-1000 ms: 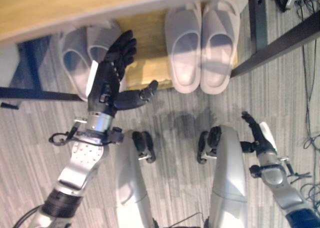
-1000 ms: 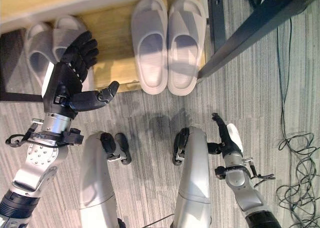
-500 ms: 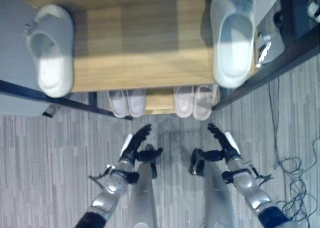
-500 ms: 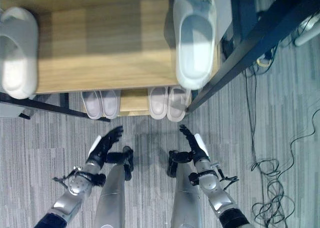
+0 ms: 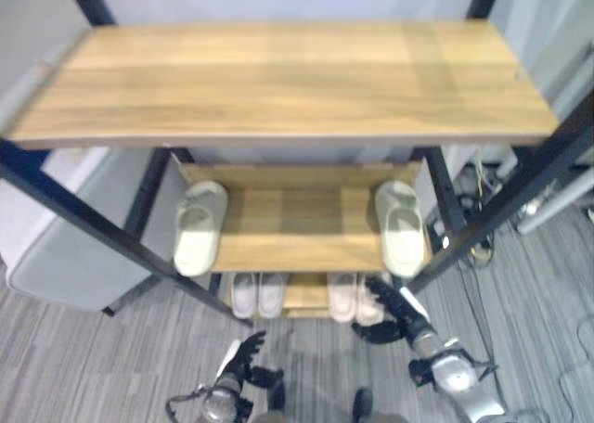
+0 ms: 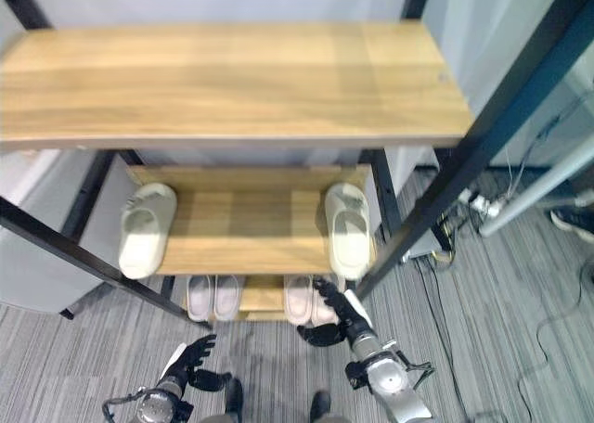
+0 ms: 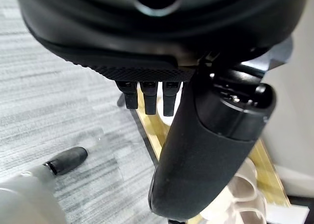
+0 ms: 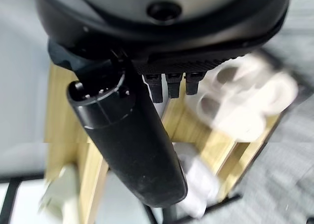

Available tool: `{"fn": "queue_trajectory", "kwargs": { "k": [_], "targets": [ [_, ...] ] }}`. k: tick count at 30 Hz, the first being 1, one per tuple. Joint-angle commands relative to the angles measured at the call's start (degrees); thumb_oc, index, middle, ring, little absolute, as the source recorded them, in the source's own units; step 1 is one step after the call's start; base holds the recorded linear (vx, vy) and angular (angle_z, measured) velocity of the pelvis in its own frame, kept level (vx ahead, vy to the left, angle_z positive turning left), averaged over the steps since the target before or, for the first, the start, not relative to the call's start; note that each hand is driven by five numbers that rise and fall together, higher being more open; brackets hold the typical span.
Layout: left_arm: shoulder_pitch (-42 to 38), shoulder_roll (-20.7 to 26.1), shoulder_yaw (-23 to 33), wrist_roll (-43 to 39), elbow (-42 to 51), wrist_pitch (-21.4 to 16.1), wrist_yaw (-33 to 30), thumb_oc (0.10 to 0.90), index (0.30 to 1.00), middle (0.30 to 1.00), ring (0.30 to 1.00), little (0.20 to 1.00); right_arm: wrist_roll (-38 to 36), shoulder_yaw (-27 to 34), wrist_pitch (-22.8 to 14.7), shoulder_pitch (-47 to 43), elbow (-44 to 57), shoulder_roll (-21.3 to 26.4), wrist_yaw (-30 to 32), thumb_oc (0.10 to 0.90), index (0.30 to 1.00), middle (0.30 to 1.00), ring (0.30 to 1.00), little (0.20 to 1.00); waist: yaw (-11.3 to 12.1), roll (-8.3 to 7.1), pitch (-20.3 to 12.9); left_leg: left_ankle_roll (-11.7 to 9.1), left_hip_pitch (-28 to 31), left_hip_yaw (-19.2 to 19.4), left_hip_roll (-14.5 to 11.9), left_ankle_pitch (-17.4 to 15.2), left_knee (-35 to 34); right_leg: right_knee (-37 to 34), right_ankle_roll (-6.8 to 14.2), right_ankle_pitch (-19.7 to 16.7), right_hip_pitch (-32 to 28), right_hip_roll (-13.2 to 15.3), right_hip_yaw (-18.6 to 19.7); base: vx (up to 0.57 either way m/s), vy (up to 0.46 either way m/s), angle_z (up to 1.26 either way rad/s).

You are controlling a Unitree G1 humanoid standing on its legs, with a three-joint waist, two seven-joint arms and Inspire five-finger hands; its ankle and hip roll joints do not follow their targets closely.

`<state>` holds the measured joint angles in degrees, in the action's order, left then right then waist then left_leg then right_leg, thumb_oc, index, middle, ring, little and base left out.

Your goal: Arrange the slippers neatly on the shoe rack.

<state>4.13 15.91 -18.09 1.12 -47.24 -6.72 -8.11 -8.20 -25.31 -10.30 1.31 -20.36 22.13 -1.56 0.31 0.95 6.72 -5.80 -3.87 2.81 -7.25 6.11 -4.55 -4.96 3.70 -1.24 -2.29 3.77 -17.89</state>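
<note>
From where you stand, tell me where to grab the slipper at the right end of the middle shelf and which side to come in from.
Grip the right-hand slipper by its strap band, thumb under the band and fingers over it. Come in from the open front of the middle shelf: the slipper's end overhangs the front edge toward you. The right hand hangs open just below it.

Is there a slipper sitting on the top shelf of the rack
No, the top shelf is bare wood; the slippers sit lower, like the left slipper and right slipper on the middle shelf.
</note>
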Motion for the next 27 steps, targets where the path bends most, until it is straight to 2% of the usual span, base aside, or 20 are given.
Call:
{"fn": "queue_trajectory", "kwargs": {
  "k": [1, 6, 10, 17, 19, 20, 23, 25, 27],
  "targets": [
    [-2.3, -1.24, -0.04, 3.22, -3.57, -2.14, -0.95, 0.8, 0.9, 0.9, 0.9, 0.9, -2.99, -0.98, -4.89, -3.63, 8.1, -0.83, -1.58, 0.8, 0.9, 0.9, 0.9, 0.9, 1.13, -0.48, -2.53, -2.28, 1.99, 0.57, 0.55, -2.14, -0.45, 1.49, 3.14, 2.92, 0.76, 0.53, 0.73, 0.06, 0.004, 0.02],
    [-1.48, -2.77, -0.21, 3.98, -6.44, -1.86, -1.62, 0.8, 0.9, 0.9, 0.9, 0.9, -5.82, -3.86, -5.13, -5.47, 12.43, -1.51, -3.0, 0.8, 0.9, 0.9, 0.9, 0.9, 1.96, -0.53, -4.22, -2.2, 3.46, 0.74, 0.78, -2.84, -0.45, 0.33, 3.17, 3.0, -1.0, 0.5, 0.76, 0.04, 0.015, 0.04],
    [-1.15, -4.03, -0.35, 4.09, -9.22, -1.43, -2.18, 0.8, 0.9, 0.9, 0.9, 0.9, -11.44, -4.48, -5.35, -7.48, 17.06, -2.31, -3.29, 0.8, 0.9, 0.9, 0.9, 0.9, 2.35, -0.5, -5.05, -1.89, 4.44, 0.92, 0.89, -3.01, -0.45, -0.04, 3.31, 2.49, -1.59, 0.75, 0.8, 0.01, 0.001, 0.01],
    [-0.72, -5.03, -0.22, 3.82, -10.95, -1.2, -2.99, 0.8, 0.9, 0.9, 0.9, 0.9, -11.21, -1.15, -6.66, -10.63, 23.11, -1.43, 0.65, 0.8, 0.9, 0.9, 0.9, 0.9, 2.48, -0.56, -5.62, -1.56, 5.42, 1.11, 1.02, -3.87, -0.45, -0.04, 3.47, 2.46, -2.06, 0.91, 1.01, 0.01, 0.005, 0.0],
    [-0.54, -5.17, 0.12, 3.61, -11.05, -1.01, -3.03, 0.8, 0.9, 0.9, 0.9, 0.9, -7.36, 1.08, -7.01, -11.48, 24.25, -0.12, 3.01, 0.8, 0.9, 0.9, 0.9, 0.9, 2.52, -0.7, -5.75, -1.45, 5.58, 1.17, 1.11, -4.1, -0.45, -0.04, 3.55, 2.44, -2.23, 0.98, 1.07, 0.03, 0.012, -0.01],
    [-0.18, -5.14, 0.42, 3.84, -10.8, -1.03, -3.03, 0.8, 0.9, 0.9, 0.9, 0.9, -2.29, 2.82, -6.9, -12.39, 24.15, 1.41, 4.86, 0.8, 0.9, 0.9, 0.9, 0.9, 2.49, -0.82, -5.96, -1.5, 5.97, 1.24, 1.06, -4.9, -0.45, -0.04, 3.69, 3.05, -2.62, 0.96, 1.04, 0.0, 0.0, 0.0],
    [0.32, -5.19, 0.42, 4.17, -9.95, -1.12, -3.04, 0.8, 0.9, 0.9, 0.9, 0.9, 8.21, 6.46, -6.56, -13.54, 24.36, 4.41, 9.67, 0.8, 0.9, 0.9, 0.9, 0.9, 2.59, -0.97, -5.92, -1.15, 5.86, 1.23, 1.17, -4.64, -0.45, -0.04, 3.78, 2.61, -2.65, 1.11, 0.82, 0.04, 0.03, 0.02],
    [0.65, -5.11, 0.41, 4.55, -9.41, -1.27, -2.84, 0.8, 0.9, 0.9, 0.9, 0.9, 15.97, 8.41, -5.75, -15.21, 23.56, 6.82, 13.02, 0.8, 0.9, 0.9, 0.9, 0.9, 2.77, -1.16, -5.99, -1.13, 6.21, 1.12, 1.16, -5.55, -0.45, -0.04, 3.97, 3.29, -2.99, 1.09, 0.77, 0.02, 0.011, 0.0],
    [0.53, -4.96, 0.35, 4.92, -9.16, -1.32, -2.62, 0.8, 0.9, 0.9, 0.9, 0.9, 23.32, 9.72, -4.21, -17.31, 22.31, 9.26, 16.03, 0.8, 0.9, 0.9, 0.9, 0.9, 2.96, -1.4, -5.67, -0.84, 5.74, 1.04, 1.31, -4.99, -0.45, -0.04, 4.03, 2.65, -2.64, 1.28, 0.52, -0.03, 0.03, -0.02]
  ]
}}
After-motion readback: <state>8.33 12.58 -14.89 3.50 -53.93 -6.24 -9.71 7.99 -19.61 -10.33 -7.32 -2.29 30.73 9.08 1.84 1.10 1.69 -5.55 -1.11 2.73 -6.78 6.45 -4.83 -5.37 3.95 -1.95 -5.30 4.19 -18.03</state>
